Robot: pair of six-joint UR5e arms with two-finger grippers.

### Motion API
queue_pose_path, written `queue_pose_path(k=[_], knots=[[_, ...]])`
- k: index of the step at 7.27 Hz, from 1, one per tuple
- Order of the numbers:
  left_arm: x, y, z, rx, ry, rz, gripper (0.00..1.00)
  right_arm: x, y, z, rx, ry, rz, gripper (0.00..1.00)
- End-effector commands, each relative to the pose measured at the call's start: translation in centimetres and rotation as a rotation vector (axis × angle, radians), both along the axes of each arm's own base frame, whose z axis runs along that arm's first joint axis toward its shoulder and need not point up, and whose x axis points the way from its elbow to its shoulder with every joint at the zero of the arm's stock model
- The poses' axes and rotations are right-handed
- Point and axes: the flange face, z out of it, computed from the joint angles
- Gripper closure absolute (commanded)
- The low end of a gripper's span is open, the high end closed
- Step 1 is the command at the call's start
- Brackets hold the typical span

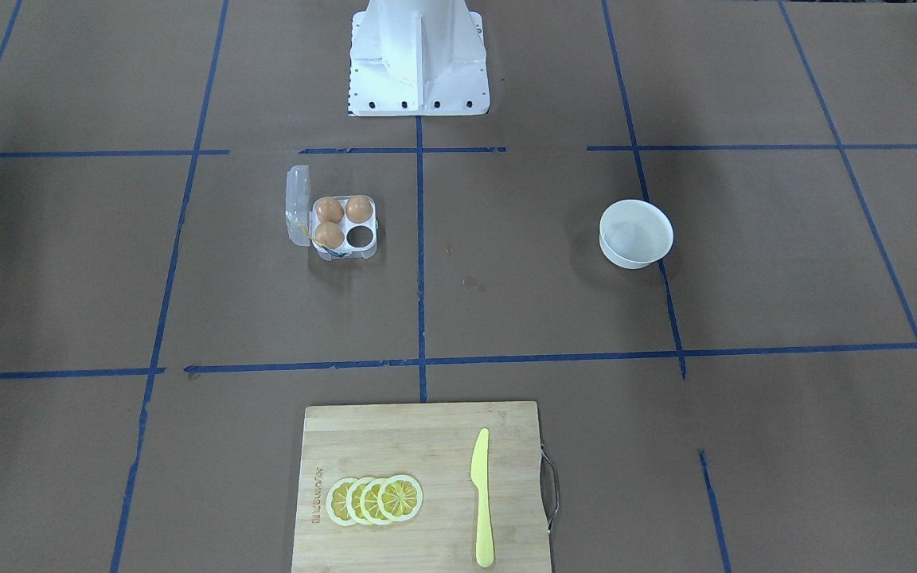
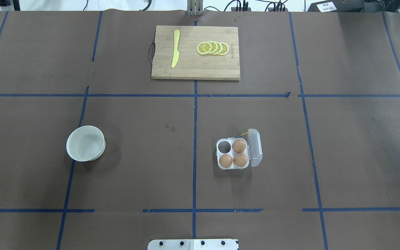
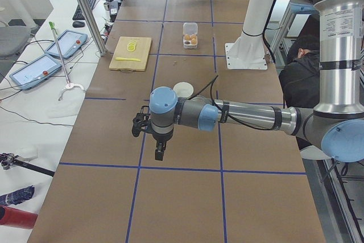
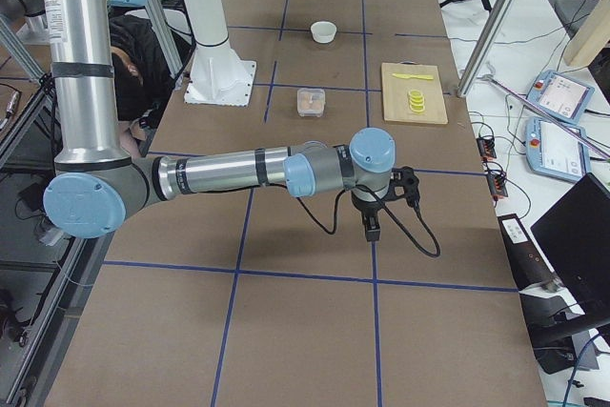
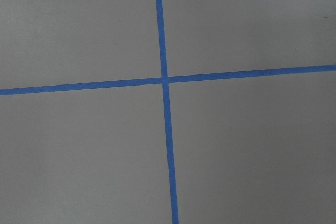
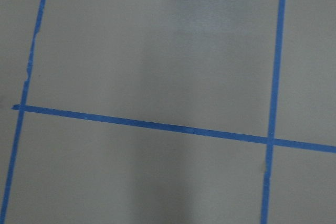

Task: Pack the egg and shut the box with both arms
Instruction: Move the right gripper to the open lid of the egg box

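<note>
The clear box stands on the brown table with its hinged lid open; it also shows in the overhead view. Three alike brown eggs fill three cells, and one cell is empty. No egg lies outside the box. My left gripper hangs over the table's left end and my right gripper over its right end, both far from the box. They show only in the side views, so I cannot tell whether they are open or shut.
An empty white bowl stands on the robot's left side. A wooden cutting board with lemon slices and a yellow knife lies at the far edge. The white pedestal stands at the robot's side. Both wrist views show only paper and blue tape.
</note>
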Motion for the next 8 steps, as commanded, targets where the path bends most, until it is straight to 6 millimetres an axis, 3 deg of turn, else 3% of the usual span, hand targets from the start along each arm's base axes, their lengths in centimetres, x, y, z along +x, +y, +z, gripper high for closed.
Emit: queue_pose_path(k=[1, 3, 5, 8], knots=[[-0.1, 0.1, 0.2, 0.002, -0.006, 0.002, 0.00, -6.2, 1.1, -4.8, -0.043, -0.033, -0.009, 0.00], [-0.2, 0.0, 0.0, 0.005, -0.004, 0.000, 0.00, -14.1, 2.5, -7.6, -0.122, -0.045, -0.049, 0.00], [-0.2, -0.1, -0.1, 0.007, -0.004, 0.000, 0.00, -20.7, 6.0, -12.1, -0.124, -0.032, -0.040, 0.00], [-0.1, -0.3, -0.2, 0.010, -0.002, 0.002, 0.00, -29.9, 10.4, -15.3, -0.111, -0.073, 0.019, 0.00]])
